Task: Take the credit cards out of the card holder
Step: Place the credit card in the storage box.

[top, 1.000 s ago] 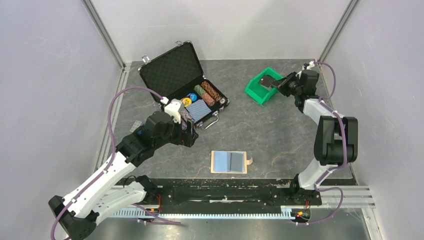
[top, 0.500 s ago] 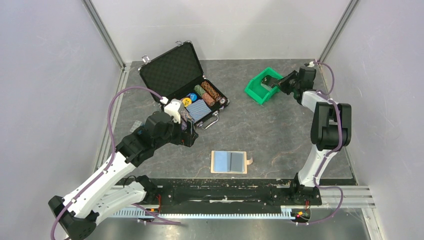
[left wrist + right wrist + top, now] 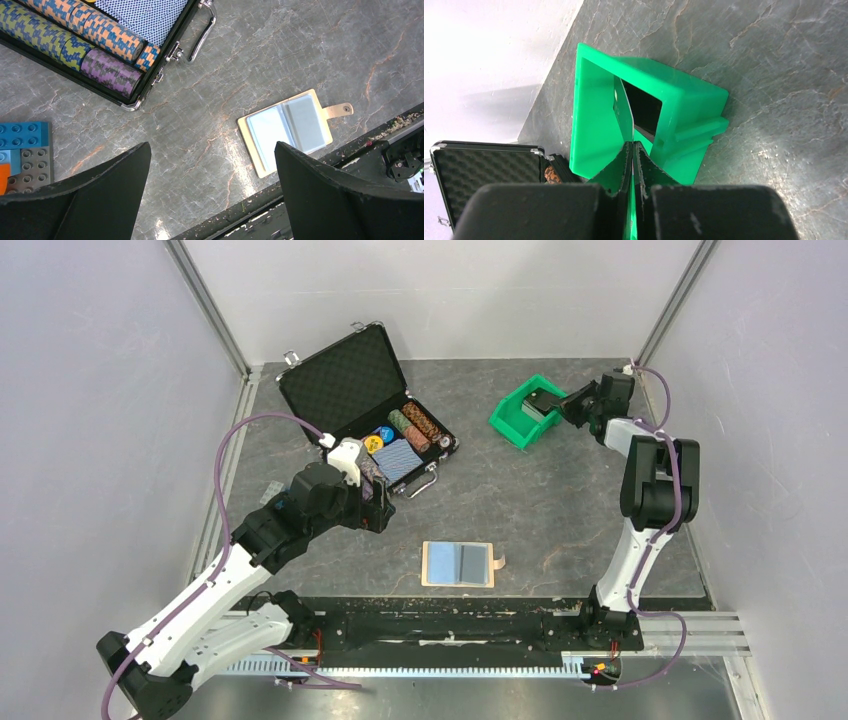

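While the left gripper (image 3: 212,150) hangs wide open by the black case (image 3: 340,380) at 11 o'clock, the green bin (image 3: 510,422) sits at 1 o'clock. Tan card holder (image 3: 458,564) lies spread flat at 6 o'clock, blue-grey faces up, and the right gripper (image 3: 632,145) is clamped on a thin credit card (image 3: 624,112), edge-on, poking into the bin.

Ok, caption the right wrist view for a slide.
Right gripper pinches a thin card edge-on at the green bin.
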`<act>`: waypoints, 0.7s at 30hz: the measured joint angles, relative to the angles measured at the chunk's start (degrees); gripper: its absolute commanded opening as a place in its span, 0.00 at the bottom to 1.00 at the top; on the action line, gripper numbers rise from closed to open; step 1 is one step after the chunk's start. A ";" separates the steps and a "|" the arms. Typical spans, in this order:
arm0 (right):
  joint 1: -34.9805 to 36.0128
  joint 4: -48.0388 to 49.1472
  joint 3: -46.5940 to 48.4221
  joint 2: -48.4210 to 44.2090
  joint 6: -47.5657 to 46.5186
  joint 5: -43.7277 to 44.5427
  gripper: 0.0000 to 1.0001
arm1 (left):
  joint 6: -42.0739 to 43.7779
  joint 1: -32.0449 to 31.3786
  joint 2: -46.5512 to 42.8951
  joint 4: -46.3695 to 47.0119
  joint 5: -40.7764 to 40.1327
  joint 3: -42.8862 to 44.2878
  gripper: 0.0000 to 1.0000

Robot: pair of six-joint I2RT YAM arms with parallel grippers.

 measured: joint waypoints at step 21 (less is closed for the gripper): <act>-0.37 2.34 1.79 2.51 2.93 -0.92 0.17 | 0.00 0.00 0.00 0.00 -0.02 0.00 1.00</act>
